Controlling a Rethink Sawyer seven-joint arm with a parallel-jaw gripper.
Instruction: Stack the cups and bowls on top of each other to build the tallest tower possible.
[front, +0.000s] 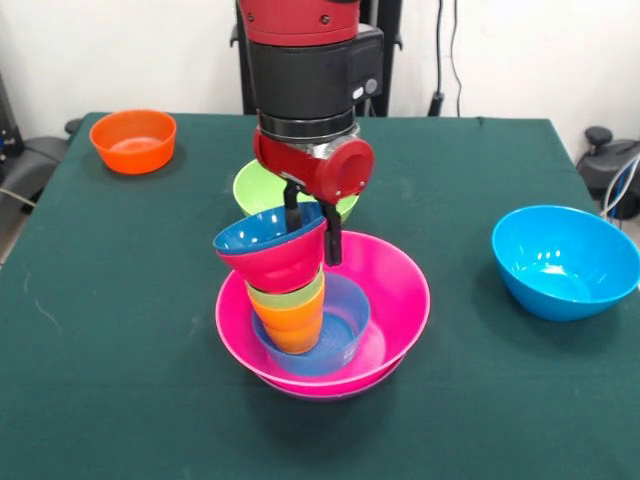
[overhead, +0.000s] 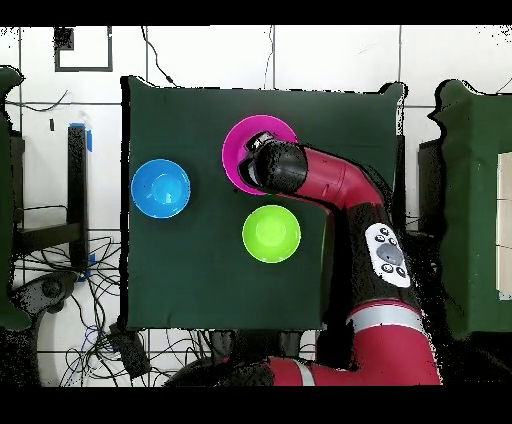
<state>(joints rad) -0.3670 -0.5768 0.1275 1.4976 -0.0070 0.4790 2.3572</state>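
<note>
The tower stands mid-table: a wide pink bowl (front: 400, 300) nested in a purple bowl (front: 330, 392), of which only the lower rim shows. Inside lies a small light-blue bowl (front: 345, 330). In it stands the orange cup (front: 293, 328), then the light green cup (front: 290, 296), then a pink bowl (front: 280, 265) with a dark-blue bowl (front: 260, 233) in it, tilted. My gripper (front: 312, 240) comes down from above and is open around the rim of these two top bowls, one finger inside, one outside. In the overhead view the arm (overhead: 330, 185) hides all but the pink rim (overhead: 238, 140).
A lime green bowl (front: 255, 185) (overhead: 271, 233) sits just behind the tower. A large sky-blue bowl (front: 565, 262) (overhead: 160, 188) stands to the right in the front view. A small orange bowl (front: 133, 140) is at the far left corner.
</note>
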